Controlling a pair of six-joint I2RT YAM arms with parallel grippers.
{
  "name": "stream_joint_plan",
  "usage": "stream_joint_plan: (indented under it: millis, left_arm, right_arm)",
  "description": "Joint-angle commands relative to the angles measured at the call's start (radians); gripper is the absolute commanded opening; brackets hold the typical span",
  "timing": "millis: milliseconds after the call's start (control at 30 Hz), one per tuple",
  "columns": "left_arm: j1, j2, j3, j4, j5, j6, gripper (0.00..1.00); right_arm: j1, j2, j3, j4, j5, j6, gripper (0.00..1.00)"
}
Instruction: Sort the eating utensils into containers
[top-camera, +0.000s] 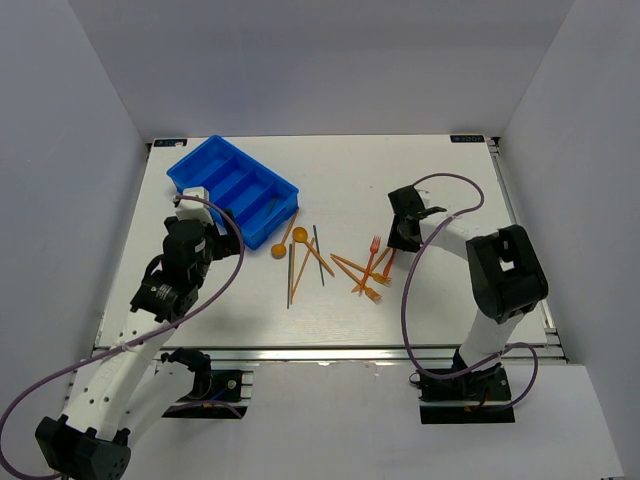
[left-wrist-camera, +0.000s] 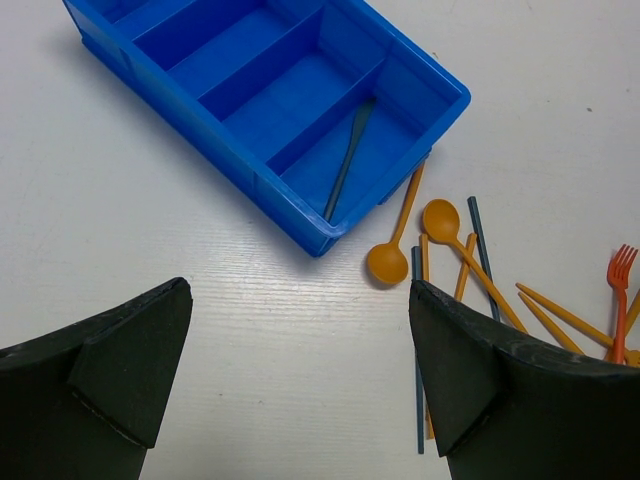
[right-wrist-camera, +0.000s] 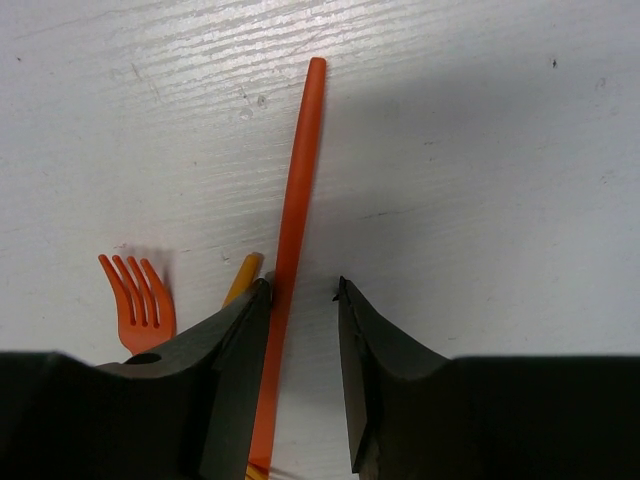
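Stick (right-wrist-camera: 303, 150), orange, lies between right gripper (right-wrist-camera: 302, 287) fingers, touching one; jaws slightly apart, unclamped. Left gripper (left-wrist-camera: 300, 290) jaws wide apart.

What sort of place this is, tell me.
Probably a lab robot test bench: white walls box in a white table, a left arm and right arm are bolted to its edge, beside a blue tray and cutlery.

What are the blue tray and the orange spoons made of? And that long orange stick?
The blue tray looks like hard plastic: even bright colour, smooth moulded walls, slight sheen. The orange spoons look like plastic too, glossy, with light spots on the bowls. The long orange stick is probably plastic as well, smooth and evenly coloured.
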Motion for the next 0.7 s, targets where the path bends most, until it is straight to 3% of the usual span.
stream_joint_plan:
  millis: [0, 267, 367, 500, 600, 667]
  left_arm:
    - [0.002, -0.017, 0.002, 0.018, 0.024, 0.0, 0.98]
    - [0.0, -0.014, 0.002, 0.016, 0.033, 0.0, 0.98]
    - [0.002, -0.021, 0.002, 0.015, 0.026, 0.0, 0.98]
    - [0.002, -0.021, 0.002, 0.011, 0.026, 0.0, 0.98]
    - [0.002, -0.018, 0.003, 0.005, 0.023, 0.0, 0.98]
    - [0.002, -0.011, 0.014, 0.001, 0.021, -0.009, 0.98]
  right_arm:
    - [-0.011, -0.008, 0.006, 0.026, -0.007, -0.002, 0.39]
    - [-0.049, 0.089, 0.081, -0.029, -0.043, -0.038, 0.36]
    - [-0.052, 0.127, 0.078, -0.051, -0.062, -0.044, 0.24]
    - [-0.051, 0.137, 0.037, -0.051, -0.068, -0.053, 0.18]
    - [-0.051, 0.114, 0.008, -0.061, -0.071, -0.064, 0.0]
    - [-0.051, 0.085, -0.021, -0.051, -0.086, -0.074, 0.0]
